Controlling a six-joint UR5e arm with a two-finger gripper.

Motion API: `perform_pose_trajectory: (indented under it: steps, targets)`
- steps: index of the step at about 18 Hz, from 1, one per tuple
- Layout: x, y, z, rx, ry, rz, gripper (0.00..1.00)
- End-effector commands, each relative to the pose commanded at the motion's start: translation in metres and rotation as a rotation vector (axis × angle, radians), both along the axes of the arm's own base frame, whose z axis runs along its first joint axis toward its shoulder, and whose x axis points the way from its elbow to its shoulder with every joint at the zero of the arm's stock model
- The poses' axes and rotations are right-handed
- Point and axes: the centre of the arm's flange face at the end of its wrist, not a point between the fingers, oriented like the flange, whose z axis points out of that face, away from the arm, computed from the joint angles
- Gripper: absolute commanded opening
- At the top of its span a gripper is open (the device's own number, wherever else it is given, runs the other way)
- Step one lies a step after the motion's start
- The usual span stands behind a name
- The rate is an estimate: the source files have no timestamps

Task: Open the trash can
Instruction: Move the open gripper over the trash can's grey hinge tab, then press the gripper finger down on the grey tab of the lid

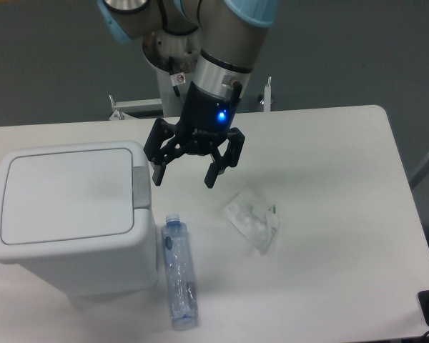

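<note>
The trash can [68, 214] is a large white boxy bin at the left of the table, its flat lid down and a grey push tab [141, 187] on its right edge. My gripper [183, 179] hangs open just right of the tab, well above the table, with nothing between its fingers. Its left fingertip [157, 178] is close to the tab but apart from it.
A clear plastic bottle [179, 271] lies on the table by the can's right front corner. A crumpled clear wrapper [252, 219] lies right of the gripper. The arm's base column [180, 71] stands behind the table.
</note>
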Motion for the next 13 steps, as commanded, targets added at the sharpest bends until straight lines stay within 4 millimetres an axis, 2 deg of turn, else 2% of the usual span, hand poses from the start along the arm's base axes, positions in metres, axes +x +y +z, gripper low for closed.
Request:
perform_pose_trajectory:
  steps: [13]
  targets:
    - [0.005, 0.007, -0.013, -0.001, -0.001, -0.015, 1.00]
